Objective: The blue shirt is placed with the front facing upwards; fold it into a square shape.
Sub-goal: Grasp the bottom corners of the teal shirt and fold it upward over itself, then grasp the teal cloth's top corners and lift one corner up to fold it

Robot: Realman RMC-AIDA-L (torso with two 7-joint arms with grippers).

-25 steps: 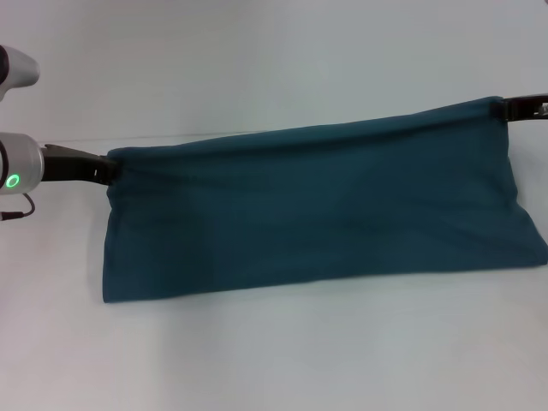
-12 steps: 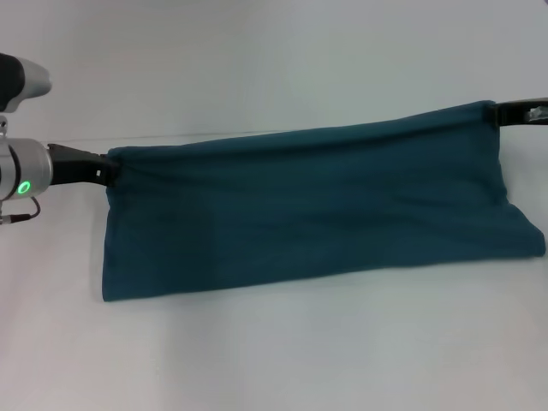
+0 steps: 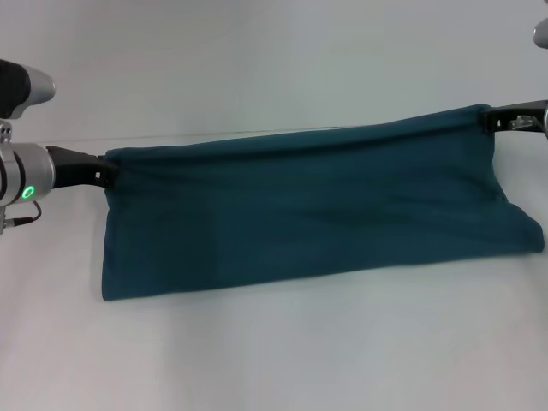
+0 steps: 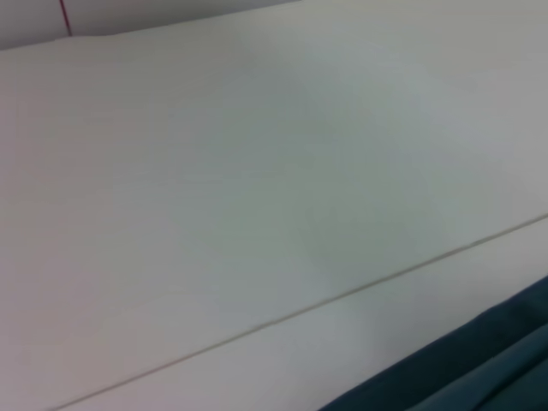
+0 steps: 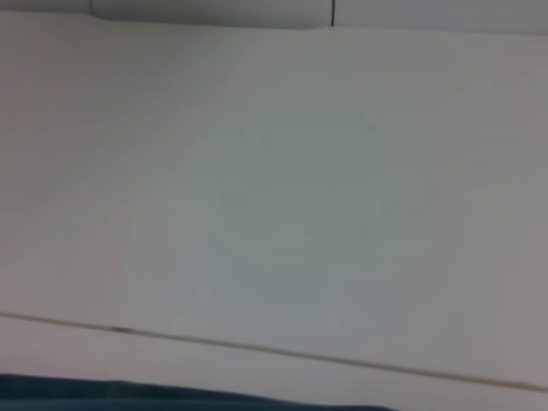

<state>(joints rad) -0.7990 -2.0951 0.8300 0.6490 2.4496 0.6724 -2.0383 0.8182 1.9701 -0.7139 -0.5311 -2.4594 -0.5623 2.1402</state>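
The blue shirt (image 3: 317, 214) stretches left–right — left gripper (image 3: 108, 171) and right gripper (image 3: 490, 119) each pinch a far corner.

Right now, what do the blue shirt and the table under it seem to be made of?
The blue shirt: soft knit fabric, probably cotton, matte; it sags and creases between the left gripper and right gripper. The table: smooth, hard white surface, perhaps laminate, with a faint sheen.

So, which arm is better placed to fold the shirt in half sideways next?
Probably either: the left gripper and the right gripper each grip a far corner of the blue shirt. The left one seems slightly better, since its corner lies nearer the robot.
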